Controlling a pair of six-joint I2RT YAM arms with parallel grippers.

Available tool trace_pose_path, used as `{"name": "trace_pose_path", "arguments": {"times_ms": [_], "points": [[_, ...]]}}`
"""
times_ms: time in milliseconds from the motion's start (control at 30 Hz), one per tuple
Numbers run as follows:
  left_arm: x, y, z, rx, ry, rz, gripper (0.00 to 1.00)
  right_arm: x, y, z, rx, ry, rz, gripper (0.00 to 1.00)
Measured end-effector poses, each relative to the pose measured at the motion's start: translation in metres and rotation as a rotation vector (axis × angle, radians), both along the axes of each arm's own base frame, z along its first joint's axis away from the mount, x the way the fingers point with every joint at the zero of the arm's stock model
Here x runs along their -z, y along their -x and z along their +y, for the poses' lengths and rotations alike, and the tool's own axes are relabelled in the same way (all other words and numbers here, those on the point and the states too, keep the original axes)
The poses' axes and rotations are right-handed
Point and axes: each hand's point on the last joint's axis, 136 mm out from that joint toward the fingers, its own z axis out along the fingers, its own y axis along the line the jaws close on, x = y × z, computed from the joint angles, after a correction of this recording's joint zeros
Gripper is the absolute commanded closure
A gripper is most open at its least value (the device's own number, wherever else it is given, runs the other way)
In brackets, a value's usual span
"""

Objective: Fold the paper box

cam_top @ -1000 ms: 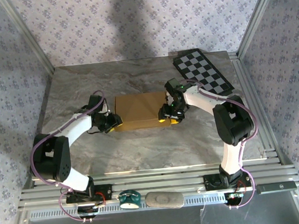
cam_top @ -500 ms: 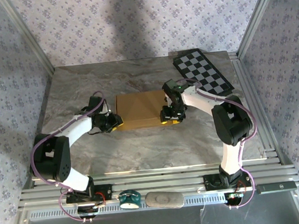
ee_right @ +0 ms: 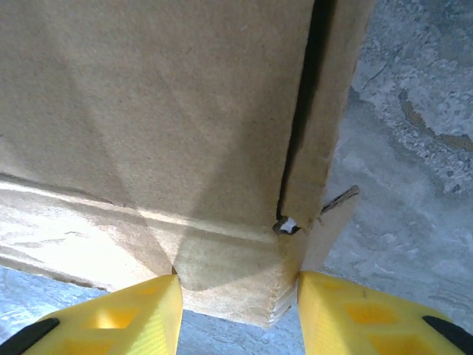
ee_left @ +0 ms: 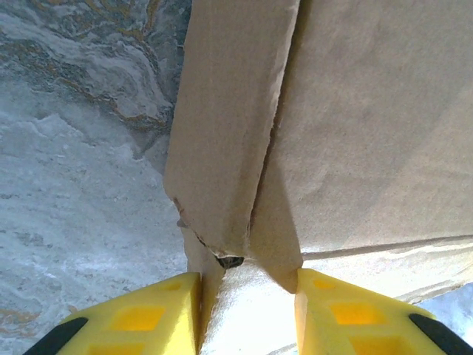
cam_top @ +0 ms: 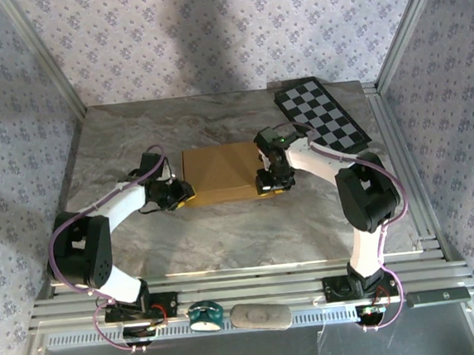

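Right, the box (cam_top: 220, 172) lies mid-table (cam_top: 226, 237), folded shallow, and I have an arm on each near corner. The left gripper (cam_top: 182, 193) sits at the near left corner, jaws roughly a third apart, pinching cardboard that fills the gap from pad to pad. The right gripper (cam_top: 268, 183) mirrors it at the near right corner, jaws partly apart, nipped on that corner.

Now the worry. The left flap (ee_left: 222, 133) and the right flap (ee_right: 325, 111) both stand off the body with a dark slit showing, and their near corners look frayed. If I squeeze or push unevenly, I reckon a flap buckles or tears instead of tucking. If I press harder from one side, the box could skate or twist on that smooth surface. Both pinches are shallow too, so a tug might slip one off.
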Motion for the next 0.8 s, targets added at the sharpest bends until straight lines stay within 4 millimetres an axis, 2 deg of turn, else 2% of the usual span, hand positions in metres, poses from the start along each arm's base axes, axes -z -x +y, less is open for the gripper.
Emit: {"name": "trace_pose_path", "arguments": {"times_ms": [233,400,667,800], "points": [[0.001,0.001,0.009,-0.025,-0.025,0.024,0.53,0.001,-0.004,-0.002,-0.015,-0.008,-0.033,0.61],[-0.014,-0.009,0.015,-0.053,-0.049,0.016,0.46,-0.002,-0.009,-0.004,0.0,-0.025,-0.034,0.61],[-0.045,-0.034,0.024,-0.086,-0.045,-0.032,0.44,-0.015,-0.02,0.003,0.01,-0.083,-0.038,0.61],[-0.038,-0.039,0.021,-0.07,-0.042,-0.007,0.44,-0.014,-0.021,0.006,0.012,-0.102,-0.02,0.61]]}}
